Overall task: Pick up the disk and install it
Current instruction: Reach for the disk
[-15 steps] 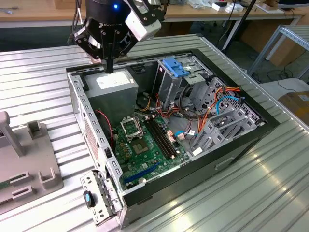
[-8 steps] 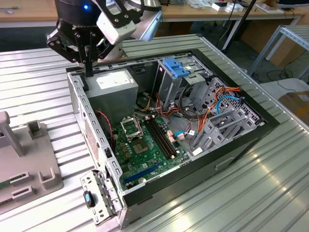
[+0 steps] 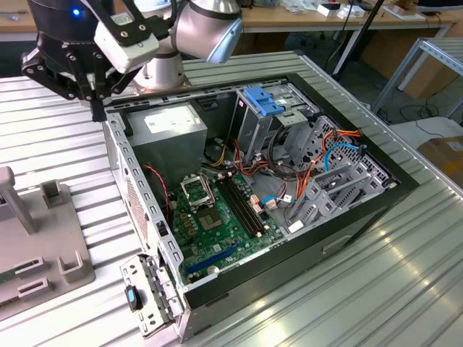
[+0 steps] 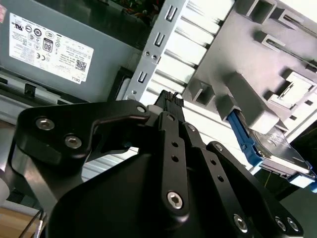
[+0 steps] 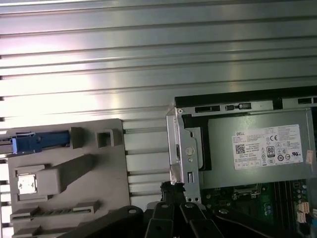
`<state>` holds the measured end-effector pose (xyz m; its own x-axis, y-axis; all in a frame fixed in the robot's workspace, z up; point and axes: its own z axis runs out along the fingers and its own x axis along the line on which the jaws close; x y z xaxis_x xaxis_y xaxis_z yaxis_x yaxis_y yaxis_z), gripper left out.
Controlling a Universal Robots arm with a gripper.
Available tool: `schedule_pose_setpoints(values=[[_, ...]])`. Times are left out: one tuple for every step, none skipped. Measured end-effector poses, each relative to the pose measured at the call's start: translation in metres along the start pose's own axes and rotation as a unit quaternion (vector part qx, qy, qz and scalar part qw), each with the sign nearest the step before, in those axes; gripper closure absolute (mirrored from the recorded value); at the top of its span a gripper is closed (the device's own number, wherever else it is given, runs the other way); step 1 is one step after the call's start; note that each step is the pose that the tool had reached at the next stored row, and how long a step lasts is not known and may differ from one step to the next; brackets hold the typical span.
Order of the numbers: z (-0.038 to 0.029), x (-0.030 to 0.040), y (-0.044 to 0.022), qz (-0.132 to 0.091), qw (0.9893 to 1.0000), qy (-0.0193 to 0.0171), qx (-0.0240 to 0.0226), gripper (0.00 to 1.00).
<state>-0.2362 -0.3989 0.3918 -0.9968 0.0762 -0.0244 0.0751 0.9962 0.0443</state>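
NOW | spotting gripper pressed together, pinching nothing | hanging over the corner of the open computer case, just beside the grey power supply | catching the disk well apart from it, seated in the grey fixture out on the ribbed table, blue rail along its edge

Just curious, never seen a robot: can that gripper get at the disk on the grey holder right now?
Probably yes: the disk lies uncovered on the grey holder, nothing standing between it and the gripper.
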Motion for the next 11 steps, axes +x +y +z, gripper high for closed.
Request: schedule_pose_setpoints(values=[[0.0000,0.0033,-0.0003,0.000,1.0000,0.0000,0.0000,0.89],[-0.0001,0.0111,-0.0008,0.000,1.0000,0.0000,0.0000,0.89],[-0.0002,0.0208,-0.0016,0.000,1.0000,0.0000,0.0000,0.89],[-0.0003,0.0306,-0.0023,0.000,1.0000,0.0000,0.0000,0.89],[-0.0004,0.0375,-0.0029,0.000,1.0000,0.0000,0.0000,0.89],[-0.0004,0.0417,-0.0032,0.000,1.0000,0.0000,0.0000,0.89],[-0.0005,0.0449,-0.0034,0.000,1.0000,0.0000,0.0000,0.89],[-0.0005,0.0502,-0.0038,0.000,1.0000,0.0000,0.0000,0.89],[-0.0005,0.0533,-0.0040,0.000,1.0000,0.0000,0.0000,0.89],[-0.0005,0.0564,-0.0043,0.000,1.0000,0.0000,0.0000,0.89],[-0.0005,0.0639,-0.0048,0.000,1.0000,0.0000,0.0000,0.89]])
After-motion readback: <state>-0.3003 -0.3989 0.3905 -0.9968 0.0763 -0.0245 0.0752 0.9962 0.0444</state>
